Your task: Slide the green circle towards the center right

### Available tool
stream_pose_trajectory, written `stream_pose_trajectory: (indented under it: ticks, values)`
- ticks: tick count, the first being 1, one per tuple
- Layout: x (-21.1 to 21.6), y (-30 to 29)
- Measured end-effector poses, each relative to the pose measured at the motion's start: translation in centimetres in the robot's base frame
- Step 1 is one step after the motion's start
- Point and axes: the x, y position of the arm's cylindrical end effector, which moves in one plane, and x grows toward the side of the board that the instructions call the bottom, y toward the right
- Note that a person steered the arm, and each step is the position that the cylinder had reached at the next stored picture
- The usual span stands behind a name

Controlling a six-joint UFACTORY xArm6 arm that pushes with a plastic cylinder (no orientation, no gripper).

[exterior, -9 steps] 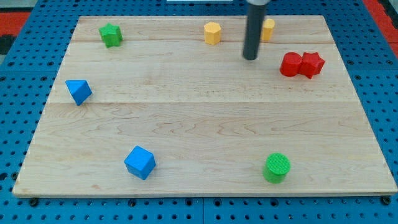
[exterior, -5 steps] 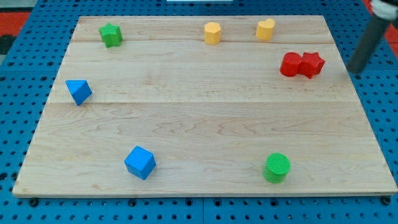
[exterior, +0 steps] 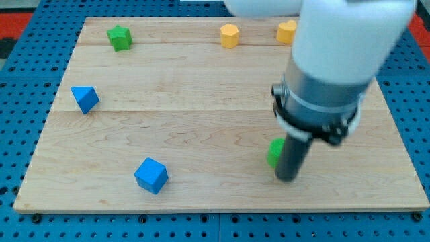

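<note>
The green circle (exterior: 274, 152) lies at the lower right of the wooden board (exterior: 201, 121); only its left edge shows, the rest is hidden behind my rod. My tip (exterior: 287, 178) rests on the board just right of and below the circle, touching or nearly touching it. The arm's large white and grey body covers the right part of the board, hiding the two red blocks.
A green star (exterior: 119, 37) lies at top left, a yellow hexagon (exterior: 230, 35) and a yellow heart-like block (exterior: 287, 31) at the top. A blue triangle (exterior: 84, 99) lies at the left, a blue cube (exterior: 151, 175) at bottom left.
The rod swung from the board's right edge down to the lower right beside the green circle. The circle has shifted up and to the left. The arm now hides the red blocks.
</note>
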Motion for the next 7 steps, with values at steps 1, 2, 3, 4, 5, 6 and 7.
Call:
stream_pose_trajectory:
  ticks: [1,2,3,4,5,6,7]
  values:
    - [-6.7,1.8]
    - [-5.1,-0.7]
    - [-6.5,-3.9]
    - [-10.4,-2.6]
    - [-12.3,3.7]
    - [-11.7,1.6]
    - [-10.4,-0.5]
